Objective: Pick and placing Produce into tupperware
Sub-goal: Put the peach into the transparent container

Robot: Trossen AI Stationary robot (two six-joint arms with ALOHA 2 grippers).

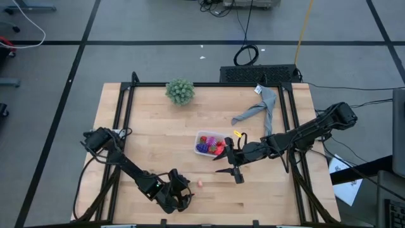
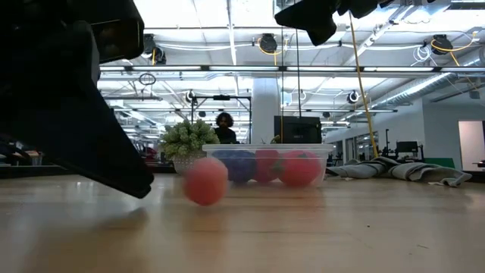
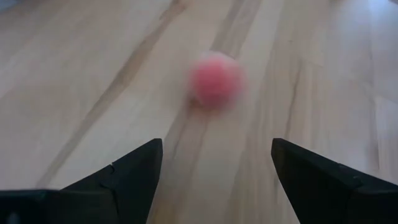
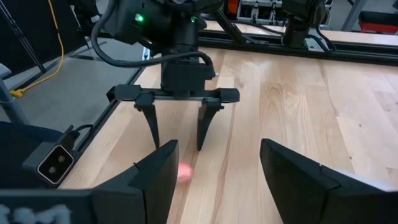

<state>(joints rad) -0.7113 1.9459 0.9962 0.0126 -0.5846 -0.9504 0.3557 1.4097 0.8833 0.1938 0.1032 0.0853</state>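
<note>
A pink toy fruit [image 1: 199,183] lies on the bare wood near the table's front edge. It also shows in the left wrist view [image 3: 216,79] and the low view [image 2: 205,180]. My left gripper [image 1: 188,189] stands open just to its left, fingers slanting down toward the fruit, apart from it. The clear tupperware [image 1: 212,144] sits mid-table with several red, magenta and purple produce pieces inside. My right gripper [image 1: 229,172] hovers open above the table just near-side of the tupperware, nothing between its fingers.
A green bushy plant [image 1: 180,90] stands at the table's far edge. A grey cloth [image 1: 259,109] lies at the far right. Black frame rails [image 1: 123,114] run along the left, right and far sides. Bare wood lies around the pink fruit.
</note>
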